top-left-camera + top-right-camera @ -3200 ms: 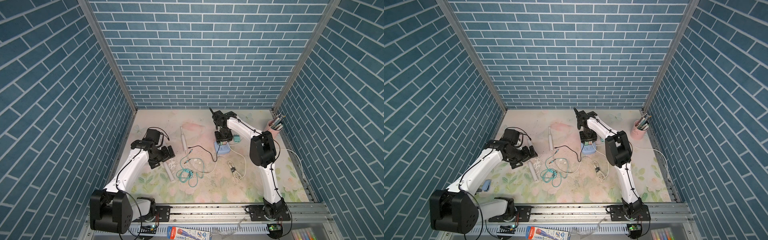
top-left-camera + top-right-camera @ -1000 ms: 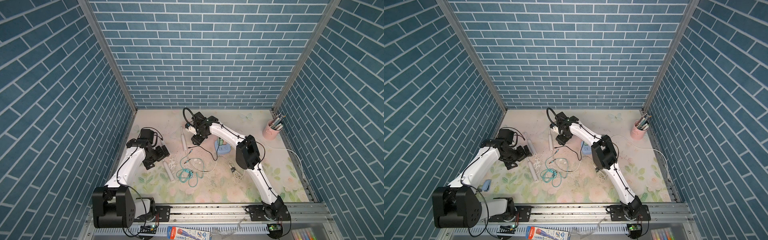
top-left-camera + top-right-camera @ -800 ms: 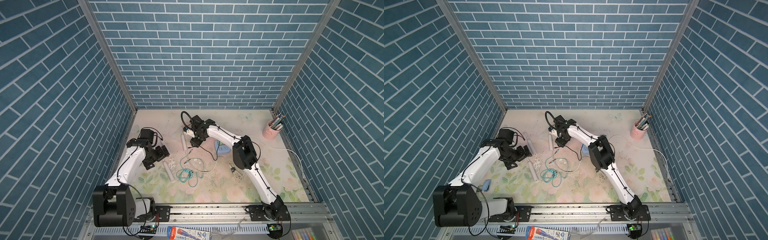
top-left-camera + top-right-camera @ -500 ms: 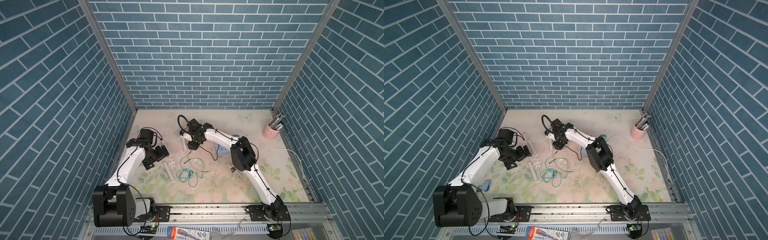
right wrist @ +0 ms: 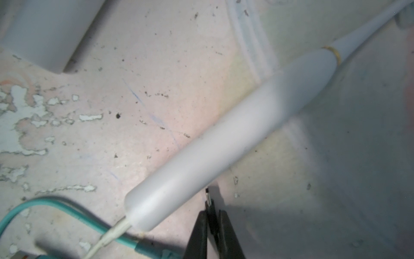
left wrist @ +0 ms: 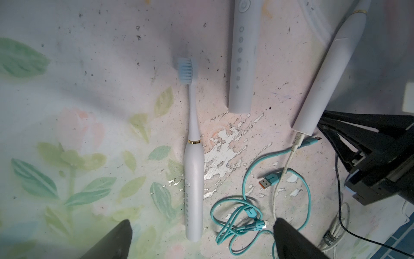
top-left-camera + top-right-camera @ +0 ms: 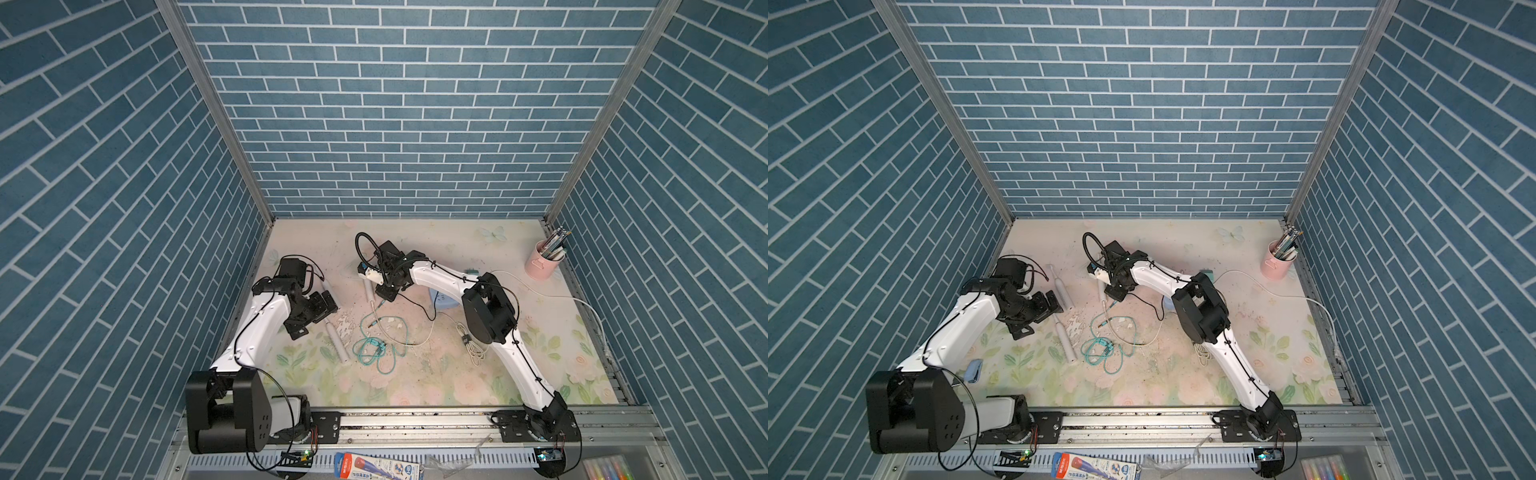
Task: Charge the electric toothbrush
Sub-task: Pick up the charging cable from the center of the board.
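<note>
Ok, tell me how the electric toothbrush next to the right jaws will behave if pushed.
The toothbrush handle looks round and smooth, so it would probably roll sideways and could slip in a grip. The thin white cable at its base looks floppy; it would likely trail or tug.

Right gripper (image 7: 385, 291) has swung away from the blue base (image 7: 444, 300) toward nine o'clock on the desk, stopping beside the white toothbrush (image 5: 224, 145), its jaws now pinched shut on a thin black plug (image 5: 208, 198). Left gripper (image 7: 316, 314) has drawn back slightly toward nine o'clock.
</note>
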